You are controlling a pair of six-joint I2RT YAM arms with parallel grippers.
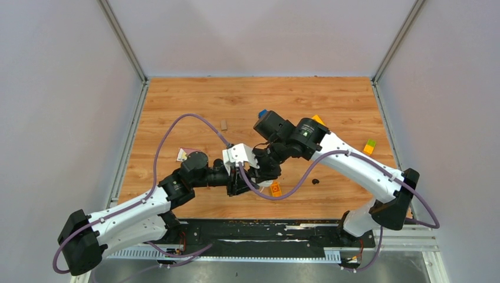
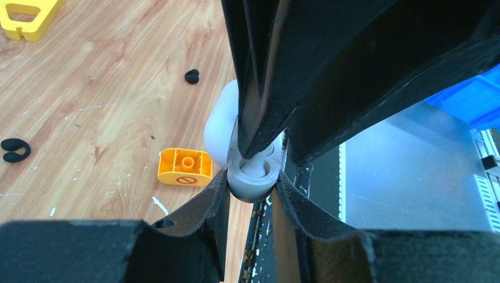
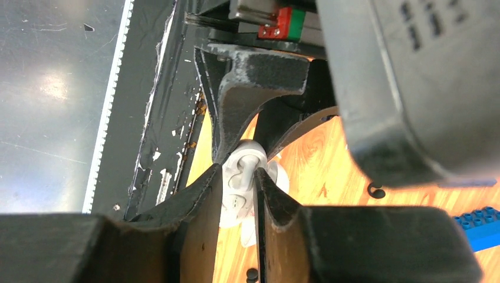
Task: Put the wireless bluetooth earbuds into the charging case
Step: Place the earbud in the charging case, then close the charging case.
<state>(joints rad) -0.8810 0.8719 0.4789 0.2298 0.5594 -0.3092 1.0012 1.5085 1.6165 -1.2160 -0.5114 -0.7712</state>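
Left claw (image 2: 252, 180) pinches the open small white oval plastic charging case (image 2: 219, 124). Right claw (image 3: 237, 174), just above, is partly open; I cannot tell its contents. Probably the insertion step; next needs fine alignment.

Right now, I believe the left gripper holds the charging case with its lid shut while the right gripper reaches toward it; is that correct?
Not quite: the charging case has its lid open, not shut; the left wrist view shows its white inside. The left gripper does hold it, and the right gripper reaches toward it.
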